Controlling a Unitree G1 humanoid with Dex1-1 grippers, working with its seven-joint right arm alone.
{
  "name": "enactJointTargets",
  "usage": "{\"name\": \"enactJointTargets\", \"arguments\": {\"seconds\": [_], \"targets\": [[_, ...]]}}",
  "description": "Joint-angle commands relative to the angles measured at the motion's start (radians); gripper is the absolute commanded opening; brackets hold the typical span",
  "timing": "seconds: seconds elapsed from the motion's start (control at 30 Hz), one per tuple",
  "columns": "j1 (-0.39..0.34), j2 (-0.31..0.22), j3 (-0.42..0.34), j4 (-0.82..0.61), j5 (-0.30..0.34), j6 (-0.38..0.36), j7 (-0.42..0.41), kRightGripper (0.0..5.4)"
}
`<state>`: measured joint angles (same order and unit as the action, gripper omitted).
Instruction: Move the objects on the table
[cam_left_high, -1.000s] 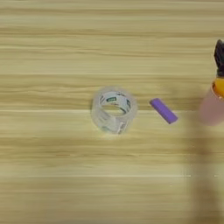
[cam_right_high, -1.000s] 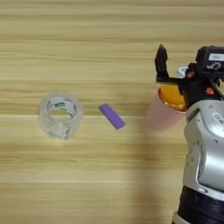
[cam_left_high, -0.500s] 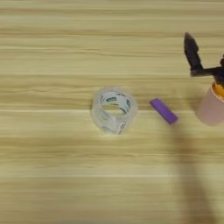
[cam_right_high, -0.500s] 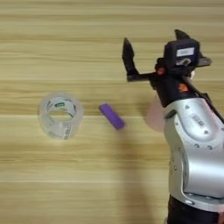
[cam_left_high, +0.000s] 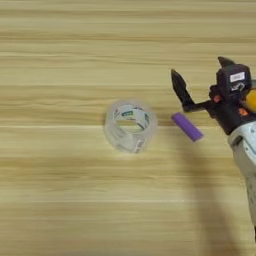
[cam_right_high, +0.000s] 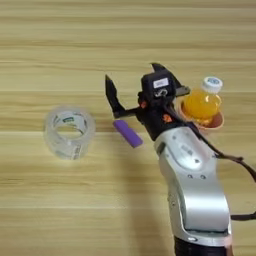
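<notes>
The desk (cam_right_high: 60, 210) lies bare along its far strip and across the whole near half left of the arm, leaving wide room there. A clear tape roll (cam_right_high: 69, 131) sits left of centre, well apart from every edge. The purple bar (cam_right_high: 128, 133) lies flat and slanted just right of it, with a bare gap between the two. The right claw (cam_right_high: 134, 82) hangs spread above the bar's far end, one black finger (cam_right_high: 111, 94) pointing up to the left, nothing between the fingers. The orange container (cam_right_high: 202, 102) stands upright inside the pink cup (cam_right_high: 216, 121), beside the wrist. Since half a second ago the claw has swung left, from over the cup to over the bar; the bar and tape have not shifted.
</notes>
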<state>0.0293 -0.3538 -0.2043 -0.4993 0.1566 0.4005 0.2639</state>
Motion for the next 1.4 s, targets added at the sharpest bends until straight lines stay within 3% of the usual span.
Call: {"name": "enactJointTargets", "arguments": {"seconds": [0.03,0.53,1.4], "targets": [[-0.017,-0.022,-0.033,0.029,-0.015,-0.073,0.000,5.37],[0.034,0.048,-0.001,0.151,-0.030,-0.128,-0.013,5.37],[0.026,0.061,-0.018,0.293,-0.054,-0.140,-0.023,5.37]]}}
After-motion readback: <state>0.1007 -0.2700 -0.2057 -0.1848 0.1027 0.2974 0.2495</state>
